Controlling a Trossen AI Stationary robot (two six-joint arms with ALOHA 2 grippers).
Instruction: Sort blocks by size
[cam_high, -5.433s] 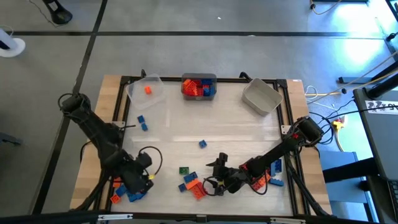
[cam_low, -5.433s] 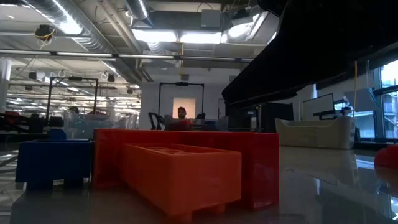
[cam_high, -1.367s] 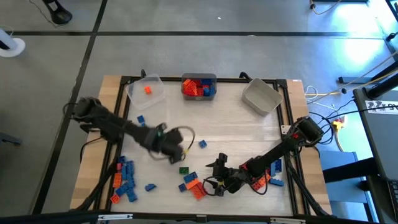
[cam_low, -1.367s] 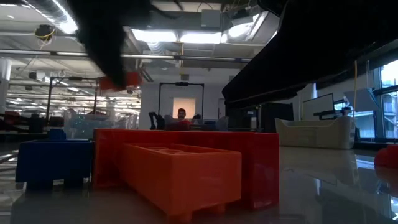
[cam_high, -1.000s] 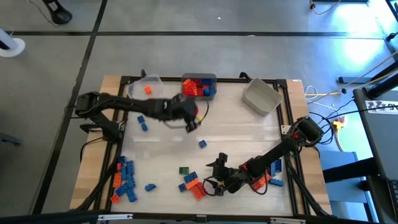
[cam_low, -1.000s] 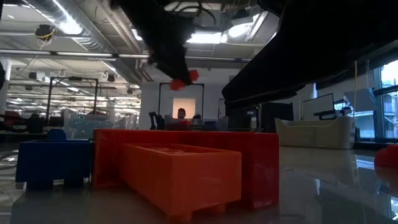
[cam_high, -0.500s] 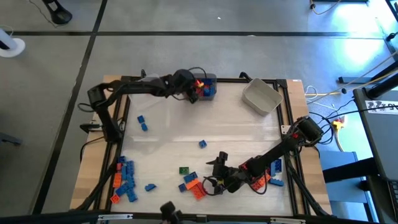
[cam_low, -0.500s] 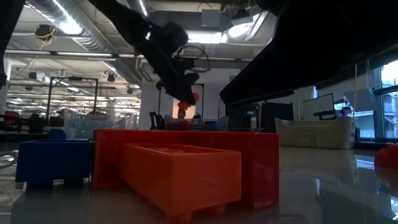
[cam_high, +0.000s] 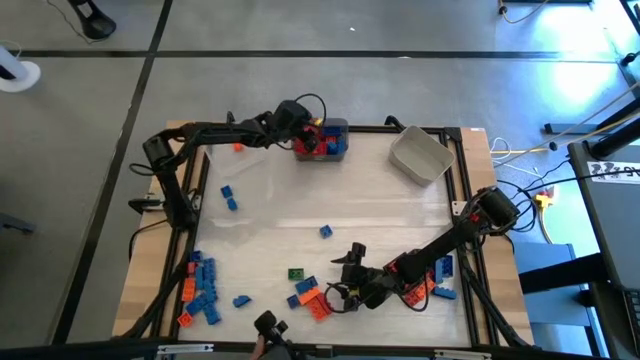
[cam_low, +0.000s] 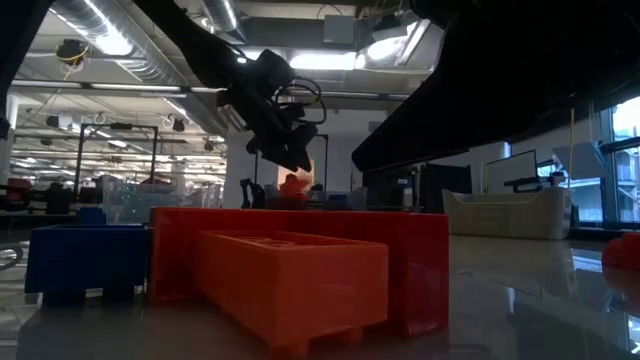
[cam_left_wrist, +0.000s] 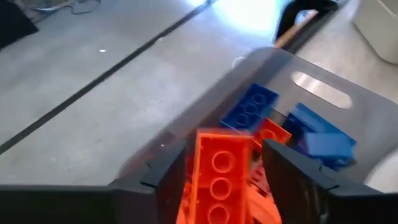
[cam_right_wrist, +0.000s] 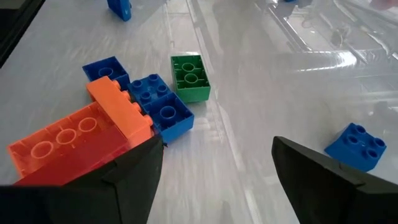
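Note:
My left gripper (cam_high: 308, 133) hangs over the grey bin (cam_high: 334, 124) at the table's far middle, which holds red, orange and blue blocks (cam_left_wrist: 261, 109). Its fingers stand apart in the left wrist view. An orange-red long block (cam_left_wrist: 216, 180) shows between them over the bin, with a gap at one finger. In the low view the block shows just below its fingertips (cam_low: 288, 158). My right gripper (cam_high: 345, 282) lies low near the table's front, open and empty. Ahead of it lie a green block (cam_right_wrist: 189, 78), blue blocks (cam_right_wrist: 155, 106) and an orange long block (cam_right_wrist: 68, 146).
A clear bin (cam_high: 245, 152) with one orange block stands at the far left. An empty grey bin (cam_high: 420, 155) stands at the far right. Loose blocks (cam_high: 440, 285) lie at the near left (cam_high: 200, 290), near middle (cam_high: 308, 295) and under the right arm. Single blue blocks (cam_high: 326, 232) lie mid-table.
My left gripper has swung from left of the table's middle toward the far edge, carrying the orange-red block, and now hangs over the middle grey bin. In the low view the block that showed at its fingertips now shows just below them. My right gripper has kept still.

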